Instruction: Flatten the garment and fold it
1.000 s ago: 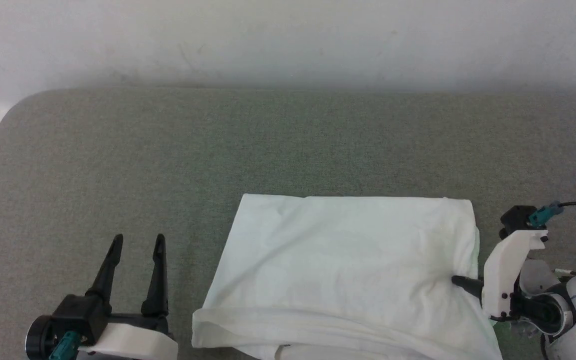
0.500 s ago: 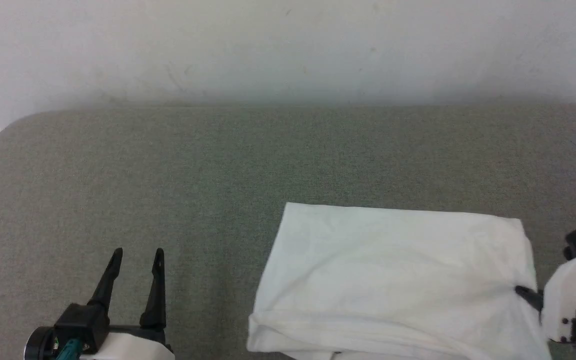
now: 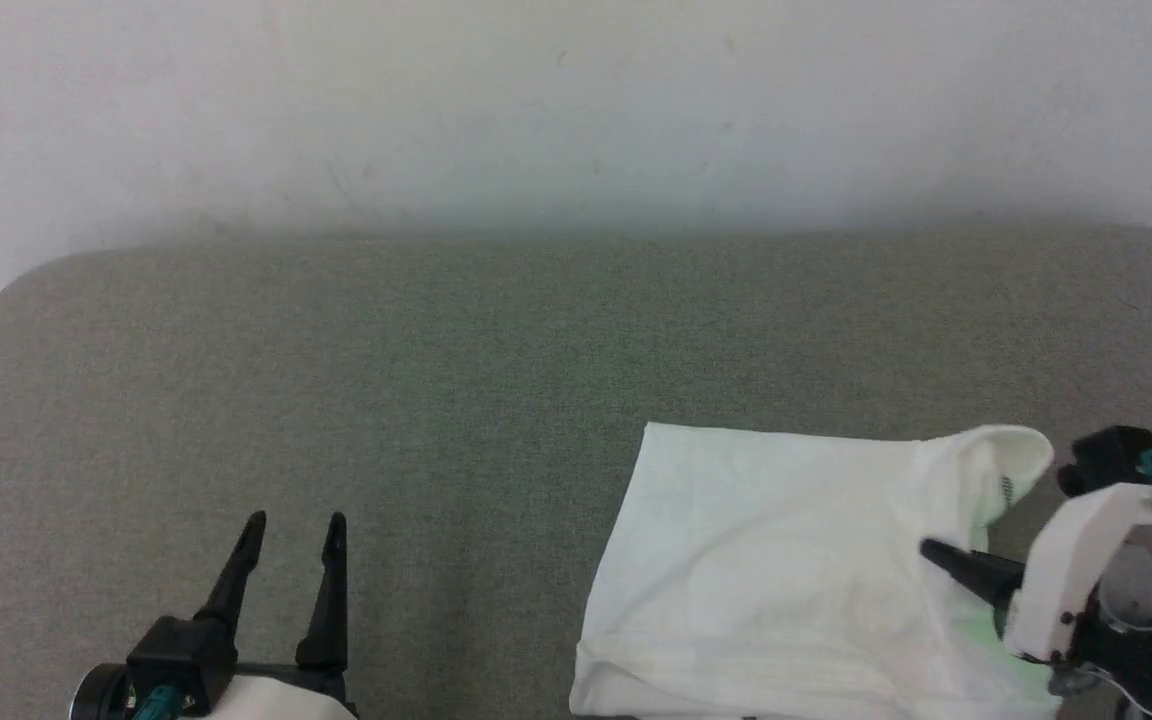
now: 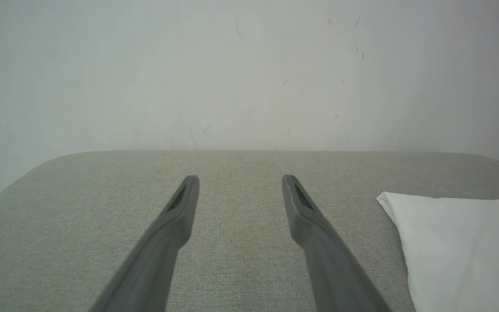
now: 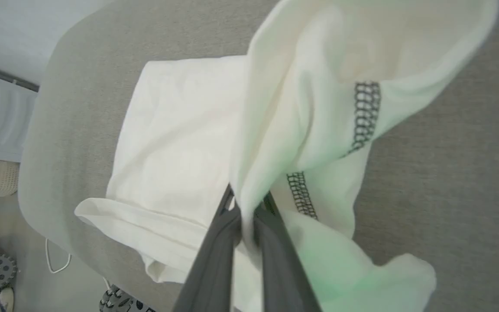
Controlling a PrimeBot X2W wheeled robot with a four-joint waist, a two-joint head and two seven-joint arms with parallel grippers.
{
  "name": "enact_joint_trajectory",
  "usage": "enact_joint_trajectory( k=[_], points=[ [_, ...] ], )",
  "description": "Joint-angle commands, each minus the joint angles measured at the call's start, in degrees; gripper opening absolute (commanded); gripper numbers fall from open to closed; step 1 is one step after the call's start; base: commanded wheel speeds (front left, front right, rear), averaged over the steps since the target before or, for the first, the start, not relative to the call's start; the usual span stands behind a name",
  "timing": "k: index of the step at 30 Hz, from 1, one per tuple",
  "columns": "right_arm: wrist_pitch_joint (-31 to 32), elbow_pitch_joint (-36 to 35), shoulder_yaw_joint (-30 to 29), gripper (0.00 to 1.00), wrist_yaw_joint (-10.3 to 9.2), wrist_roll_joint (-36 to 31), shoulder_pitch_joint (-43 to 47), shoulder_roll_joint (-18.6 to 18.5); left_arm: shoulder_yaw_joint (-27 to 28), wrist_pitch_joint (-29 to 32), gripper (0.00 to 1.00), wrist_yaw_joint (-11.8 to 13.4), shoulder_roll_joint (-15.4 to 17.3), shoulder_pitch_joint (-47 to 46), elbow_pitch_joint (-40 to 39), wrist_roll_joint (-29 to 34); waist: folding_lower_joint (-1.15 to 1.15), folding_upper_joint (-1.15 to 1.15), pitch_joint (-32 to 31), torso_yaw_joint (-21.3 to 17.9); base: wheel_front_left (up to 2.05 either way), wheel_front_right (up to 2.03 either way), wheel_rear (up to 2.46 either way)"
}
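Garment (image 3: 766, 560) edge pinched by right claw (image 3: 931, 550) — left claw (image 3: 296, 522) spread, well apart.

So the top (image 3: 776, 560) lies on the table (image 3: 436, 350), off to the right of the left hand (image 3: 296, 522) and well apart from it. At the top's right edge sits the right hand (image 3: 931, 550), cloth pinched between its fingers, one corner raised just past its tips. The wall (image 3: 536, 100) stands beyond both hands, behind the table.

Thin matt cloth garment (image 3: 766, 560) on a table (image 3: 336, 380) of coarse-woven grey fabric
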Motion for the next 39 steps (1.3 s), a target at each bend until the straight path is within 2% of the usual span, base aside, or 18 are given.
enact_joint_trajectory(
  k=[1,6,12,13,14,15,18,22,24,27,29,33,36,39],
  points=[
    [1.0,-1.5,1.2,0.00,-0.04,1.8,-1.5,1.8,0.2,-0.3,1.00,-0.5,-0.3,0.4,0.3,0.4,0.00,0.00,-0.2,0.2,0.00,0.00,0.00],
    [1.9,-2.9,7.6,0.00,-0.04,4.2,-5.1,8.0,0.1,-0.3,1.00,-1.1,-0.8,-0.6,0.7,0.4,0.00,0.00,0.6,1.0,0.00,0.00,0.00],
    [-1.8,3.3,15.4,0.00,-0.04,3.8,-9.4,14.6,-0.3,-0.3,1.00,-1.8,-1.8,-2.8,1.5,0.7,0.00,0.00,2.1,2.9,0.00,0.00,0.00],
    [-3.1,4.6,16.3,0.10,-0.04,3.6,-9.9,15.2,-0.3,-0.3,1.00,-1.9,-1.9,-3.1,1.6,0.8,0.00,0.00,2.3,3.2,0.00,0.00,0.00],
    [-4.3,6.0,17.1,0.44,-0.04,3.3,-10.4,15.7,-0.3,-0.3,1.00,-2.0,-2.1,-3.3,1.7,0.8,0.00,0.00,2.5,3.4,0.00,0.00,0.00],
    [-5.6,7.1,18.3,1.00,-0.04,2.2,-11.1,15.7,-0.2,-0.3,1.00,-2.0,-2.2,-3.5,1.8,0.8,0.00,0.00,2.8,3.7,0.00,0.00,0.00],
    [-10.5,8.7,21.0,1.00,-0.04,0.7,-12.7,15.7,0.0,-0.3,1.00,-2.2,-2.6,-3.9,2.0,1.0,0.00,0.00,3.1,3.9,0.00,0.00,0.00],
    [-17.1,5.1,24.5,1.00,-0.04,1.2,-14.1,13.3,0.8,-0.3,1.00,-2.3,-2.9,-3.6,2.2,1.3,0.00,0.00,3.1,3.3,0.00,0.00,0.00],
    [-21.1,1.8,25.9,1.00,-0.04,0.6,-14.4,10.9,1.2,-0.3,1.00,-2.3,-3.0,-3.4,2.4,1.5,0.00,0.00,2.8,2.6,0.00,0.00,0.00],
    [-29.2,-1.9,24.9,1.00,-0.04,-4.5,-13.8,6.8,1.8,-0.3,1.00,-2.2,-3.2,-3.2,2.6,1.8,0.00,0.00,2.3,1.5,0.00,0.00,0.00],
    [-34.4,-3.2,21.9,1.00,-0.04,-10.3,-12.5,4.8,2.2,-0.3,1.00,-2.1,-3.3,-3.2,2.6,2.0,0.00,0.00,2.0,0.7,0.00,0.00,0.00],
    [-41.9,-6.1,12.7,1.00,-0.04,-21.7,-7.7,3.9,2.9,-0.3,1.00,-1.8,-3.5,-3.0,2.6,2.3,0.00,0.00,1.4,-0.6,0.00,0.00,0.00],
    [-44.9,-9.7,5.3,1.00,-0.04,-26.3,-3.2,5.0,3.4,-0.3,1.00,-1.7,-3.6,-2.9,2.5,2.5,0.00,0.00,1.2,-1.3,0.00,0.00,0.00],
    [-45.2,-13.2,-1.2,1.00,-0.04,-28.3,0.9,5.9,4.0,-0.3,1.00,-1.5,-3.6,-2.6,2.3,2.7,0.00,0.00,0.8,-1.8,0.00,0.00,0.00]
  ],
)
